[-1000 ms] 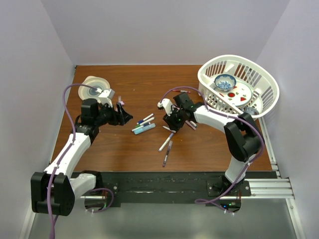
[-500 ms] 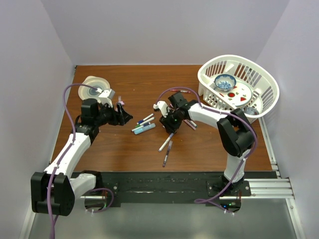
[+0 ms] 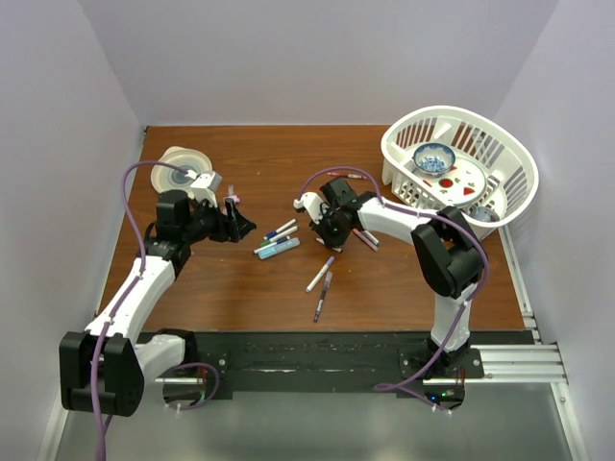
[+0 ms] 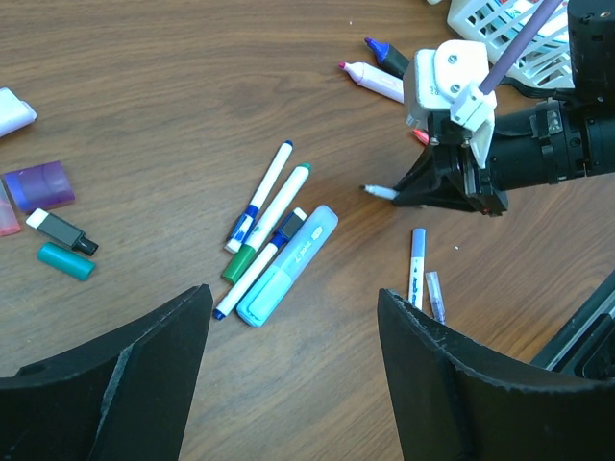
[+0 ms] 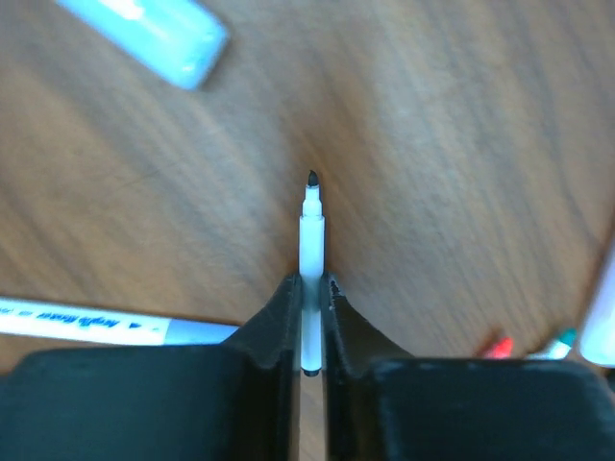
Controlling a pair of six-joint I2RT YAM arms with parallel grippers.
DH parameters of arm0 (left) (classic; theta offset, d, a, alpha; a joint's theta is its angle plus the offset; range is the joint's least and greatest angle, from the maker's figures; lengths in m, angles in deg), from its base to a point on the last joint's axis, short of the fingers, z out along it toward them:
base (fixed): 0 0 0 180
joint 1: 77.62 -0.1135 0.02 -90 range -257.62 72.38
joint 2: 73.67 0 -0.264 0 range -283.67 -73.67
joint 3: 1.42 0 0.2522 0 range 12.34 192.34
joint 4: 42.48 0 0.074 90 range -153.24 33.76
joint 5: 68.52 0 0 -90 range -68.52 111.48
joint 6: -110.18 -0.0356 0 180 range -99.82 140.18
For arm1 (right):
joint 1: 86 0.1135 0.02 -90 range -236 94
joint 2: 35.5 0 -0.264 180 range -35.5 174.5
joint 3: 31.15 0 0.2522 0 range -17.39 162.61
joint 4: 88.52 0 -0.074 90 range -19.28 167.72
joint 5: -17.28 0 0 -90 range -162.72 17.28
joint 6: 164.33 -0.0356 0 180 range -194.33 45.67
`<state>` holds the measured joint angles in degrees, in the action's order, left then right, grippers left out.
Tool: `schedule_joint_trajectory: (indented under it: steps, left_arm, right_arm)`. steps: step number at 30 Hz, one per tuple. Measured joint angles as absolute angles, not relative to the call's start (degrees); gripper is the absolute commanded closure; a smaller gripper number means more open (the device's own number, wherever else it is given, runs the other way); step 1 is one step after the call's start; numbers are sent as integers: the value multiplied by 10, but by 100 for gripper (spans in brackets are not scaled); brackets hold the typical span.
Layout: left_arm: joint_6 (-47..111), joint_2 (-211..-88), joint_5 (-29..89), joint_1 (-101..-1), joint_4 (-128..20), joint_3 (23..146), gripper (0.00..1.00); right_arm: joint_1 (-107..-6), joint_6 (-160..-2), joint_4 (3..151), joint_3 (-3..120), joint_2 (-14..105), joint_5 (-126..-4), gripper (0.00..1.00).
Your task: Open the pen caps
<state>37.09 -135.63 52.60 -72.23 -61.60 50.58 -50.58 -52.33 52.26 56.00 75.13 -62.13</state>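
My right gripper [image 5: 309, 288] is shut on a slim white pen [image 5: 310, 240] whose bare black tip points away from the jaws, just above the wood; the same pen [image 4: 378, 193] sticks out of that gripper [image 4: 423, 192] in the left wrist view. Loose pen caps lie far left: purple [image 4: 38, 184], black [image 4: 62, 230], teal [image 4: 67, 261]. Capped white pens [image 4: 264, 206] and a teal highlighter [image 4: 288, 264] lie mid-table. My left gripper [image 4: 295, 293] hangs open above bare wood, left of the pens [image 3: 279, 240], holding nothing.
A white basket [image 3: 504, 158] with a bowl and plate stands at the back right. A pale round lid or dish sits at the back left. More pens [image 3: 320, 279] lie toward the near edge, and pink and dark highlighters [image 4: 375, 77] lie near the basket.
My right gripper has shifted a little left and back and has closed its jaws on the slim white pen. The left arm has stayed still.
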Motion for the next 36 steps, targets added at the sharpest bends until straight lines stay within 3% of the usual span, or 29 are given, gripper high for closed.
schedule_joint_trajectory:
  steps: [7,12,22,30,36]
  left_arm:
    - [371,-1357,528,-722,-616,506,25]
    - [371,-1362,536,-722,-615,506,24]
    - [371,-1371,573,-711,-606,506,22]
    - [370,-1416,576,-620,-616,507,22]
    - [374,-1465,499,-500,-641,530,25]
  right_arm:
    - [-504,-529,552,558,751,-726,100]
    - [-506,-534,562,553,751,-781,69]
    - [-532,-542,560,536,706,-799,64]
    - [-597,-541,545,519,588,-583,65]
    - [-654,-558,546,483,531,-437,65]
